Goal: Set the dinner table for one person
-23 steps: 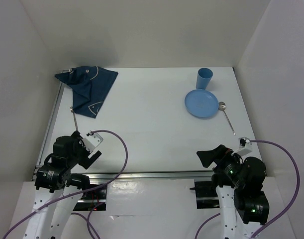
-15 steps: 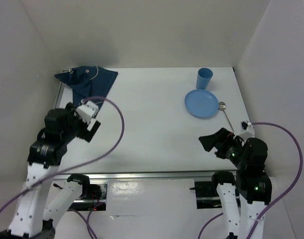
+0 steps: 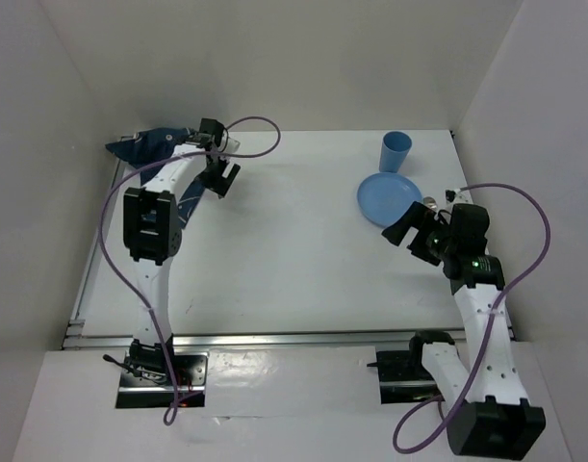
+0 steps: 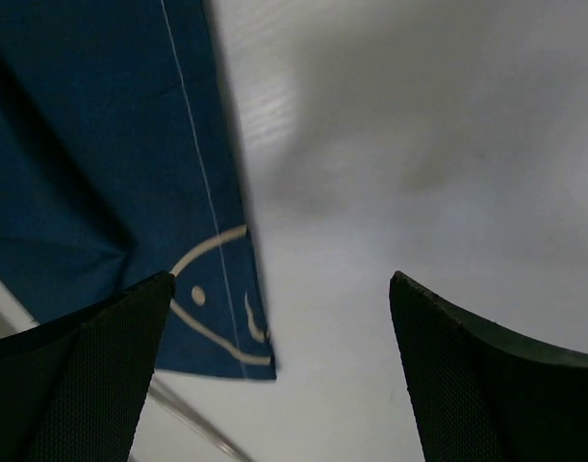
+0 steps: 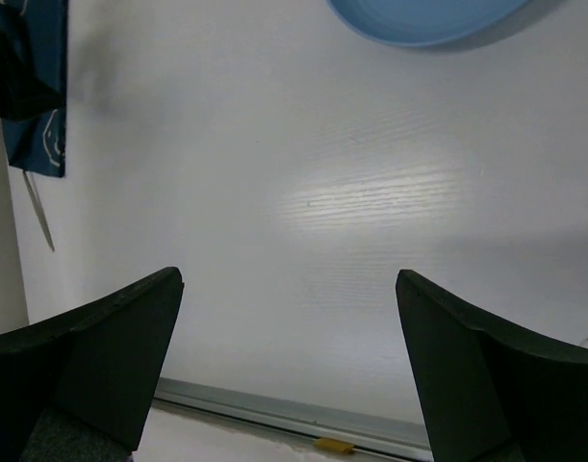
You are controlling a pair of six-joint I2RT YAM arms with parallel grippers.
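Note:
The dinner table [image 3: 294,260] is a white tabletop with metal rails. A crumpled navy placemat [image 3: 144,146] lies at its far left corner, partly hidden by my left arm. My left gripper [image 3: 221,178] is open and empty, just right of the placemat. In the left wrist view the placemat's [image 4: 101,144] fish-outline corner lies under the open left gripper [image 4: 282,289]. A blue plate [image 3: 385,197], a blue cup [image 3: 396,151] and a spoon [image 3: 430,204] sit at the far right. My right gripper [image 3: 401,231] is open and empty, at the plate's near edge.
A thin metal utensil [image 4: 183,419] lies on the table just beyond the placemat's corner; it also shows in the right wrist view [image 5: 38,207]. That view also shows the plate's rim [image 5: 438,19] at the top and the table's near rail [image 5: 274,409]. White walls enclose the table.
Both arms have reached out from the near edge. The left gripper moved far to the placemat, the right gripper moved up to the plate. Both stayed open.

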